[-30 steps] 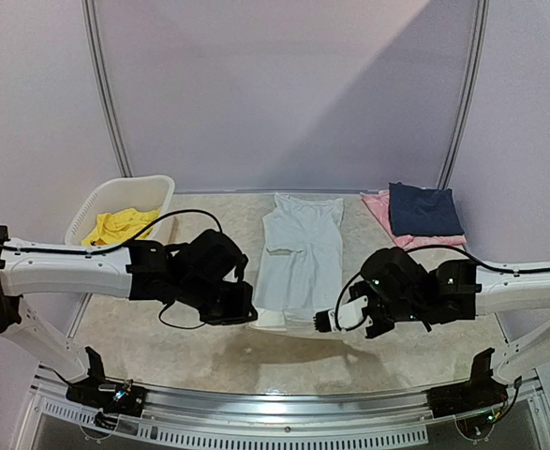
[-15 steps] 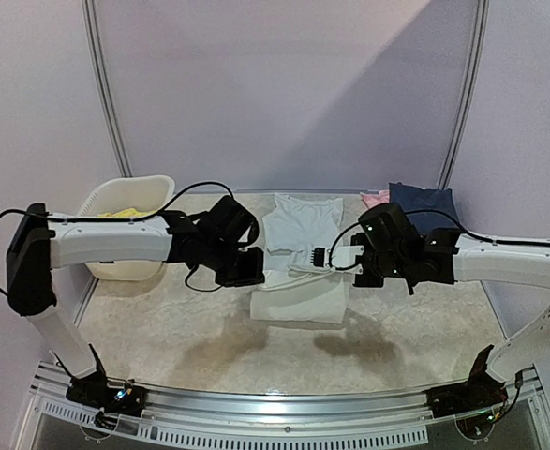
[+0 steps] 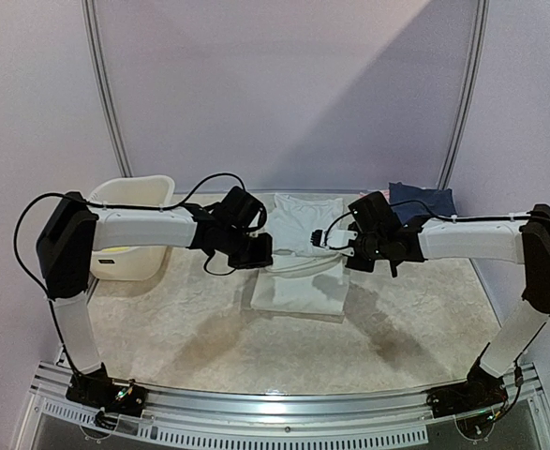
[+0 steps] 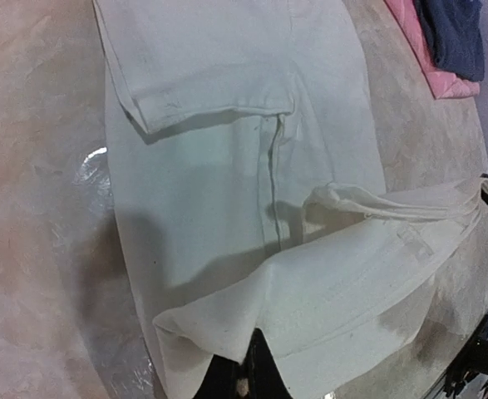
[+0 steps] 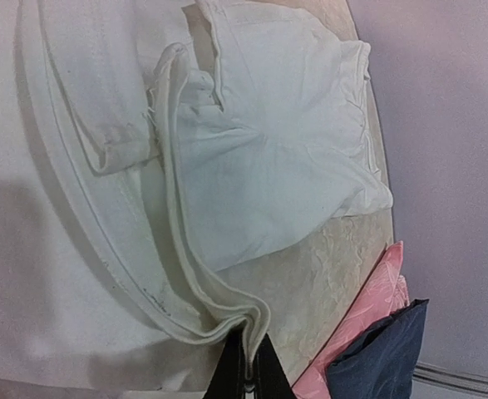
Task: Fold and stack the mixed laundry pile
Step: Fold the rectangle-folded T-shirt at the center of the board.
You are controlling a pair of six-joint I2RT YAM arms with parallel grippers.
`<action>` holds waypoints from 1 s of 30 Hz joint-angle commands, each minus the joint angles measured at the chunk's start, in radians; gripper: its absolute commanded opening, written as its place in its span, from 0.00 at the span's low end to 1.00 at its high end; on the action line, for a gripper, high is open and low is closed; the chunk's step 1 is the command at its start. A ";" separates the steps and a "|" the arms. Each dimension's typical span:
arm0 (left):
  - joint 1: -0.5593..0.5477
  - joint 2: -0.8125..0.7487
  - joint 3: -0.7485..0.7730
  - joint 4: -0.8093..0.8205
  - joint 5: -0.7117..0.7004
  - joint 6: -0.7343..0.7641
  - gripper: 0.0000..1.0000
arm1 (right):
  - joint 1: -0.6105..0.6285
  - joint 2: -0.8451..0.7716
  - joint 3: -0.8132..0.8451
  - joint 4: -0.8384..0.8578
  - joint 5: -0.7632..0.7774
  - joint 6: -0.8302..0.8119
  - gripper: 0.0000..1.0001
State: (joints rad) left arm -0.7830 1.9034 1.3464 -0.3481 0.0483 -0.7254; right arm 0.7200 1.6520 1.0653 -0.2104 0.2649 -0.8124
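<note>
1. White T-shirt [image 3: 298, 292] lies flat at the middle of the bench [image 3: 190, 328], its near hem lifted and folded back over its own body.
2. Left claw [image 4: 242, 378]: closed, pinching the left corner of that hem.
3. Right claw [image 5: 245, 366]: closed, pinching the right corner of that hem.
4. White basket [image 3: 134, 192] stands left of the T-shirt, well apart.
5. Navy cloth [image 5: 381, 357] on pink cloth [image 5: 368, 312] lies right of the T-shirt's collar end, not touching it.
</note>
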 commanded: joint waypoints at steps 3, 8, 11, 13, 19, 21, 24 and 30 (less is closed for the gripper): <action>0.038 0.056 0.044 0.054 0.016 0.043 0.00 | -0.028 0.088 0.048 0.042 -0.016 0.009 0.00; 0.050 0.092 0.063 0.094 0.016 0.063 0.00 | -0.061 0.145 0.087 0.059 -0.013 0.006 0.00; 0.058 0.115 0.077 0.105 0.022 0.066 0.00 | -0.077 0.171 0.105 0.064 -0.019 0.003 0.00; 0.064 0.128 0.082 0.106 0.023 0.062 0.00 | -0.081 0.187 0.112 0.074 -0.023 0.000 0.00; 0.080 0.149 0.081 0.157 0.026 0.070 0.00 | -0.082 0.251 0.141 0.084 -0.023 -0.003 0.00; 0.085 0.162 0.091 0.165 0.028 0.071 0.00 | -0.082 0.269 0.143 0.104 -0.016 -0.005 0.00; 0.088 0.178 0.103 0.175 0.031 0.067 0.00 | -0.085 0.295 0.151 0.129 -0.001 -0.011 0.00; 0.097 0.198 0.131 0.164 0.031 0.080 0.17 | -0.104 0.334 0.177 0.165 0.017 0.007 0.12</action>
State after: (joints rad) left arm -0.7071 2.0861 1.4483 -0.1974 0.0795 -0.6640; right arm 0.6392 1.9591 1.2110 -0.1001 0.2562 -0.8204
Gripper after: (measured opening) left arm 0.142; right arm 0.034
